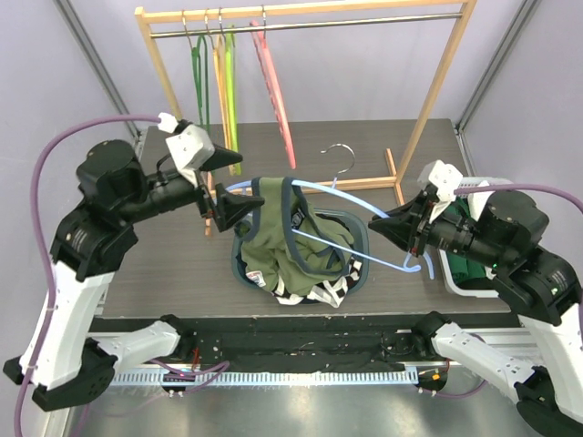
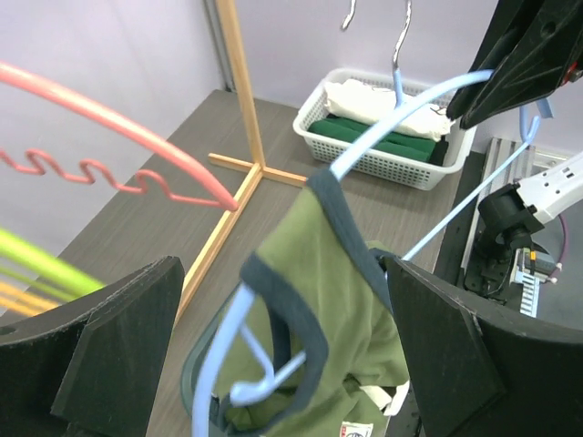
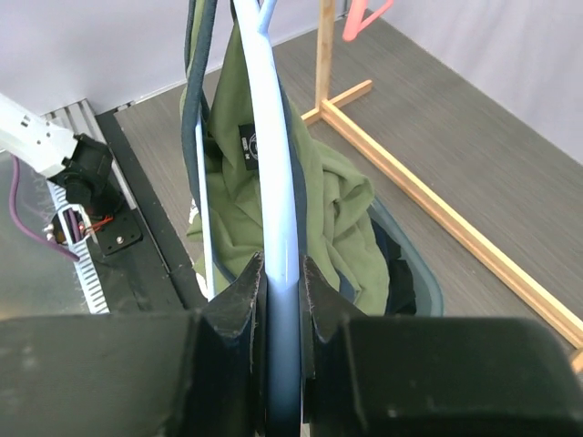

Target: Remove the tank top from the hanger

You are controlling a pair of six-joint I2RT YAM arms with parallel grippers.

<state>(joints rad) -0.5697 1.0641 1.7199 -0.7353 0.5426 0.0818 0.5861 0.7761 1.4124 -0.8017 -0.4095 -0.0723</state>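
Note:
An olive-green tank top (image 1: 284, 238) with dark navy trim hangs over a light blue hanger (image 1: 332, 189), its lower part piled in a dark basket (image 1: 363, 238). My left gripper (image 1: 250, 184) stands wide open around the hanger's left end. In the left wrist view the tank top strap (image 2: 314, 273) and the hanger (image 2: 410, 109) lie between the two fingers (image 2: 118, 346), touching neither. My right gripper (image 1: 387, 221) is shut on the hanger's right arm. The right wrist view shows its pads (image 3: 248, 291) clamped on the blue hanger (image 3: 273, 137), with the tank top (image 3: 323, 196) hanging beyond.
A wooden clothes rack (image 1: 301, 11) stands at the back with green (image 1: 199, 73), orange (image 1: 219, 73) and pink (image 1: 273, 82) hangers on it. Its foot (image 1: 396, 177) reaches towards the right arm. A white basket (image 2: 364, 162) of folded clothes sits at the right.

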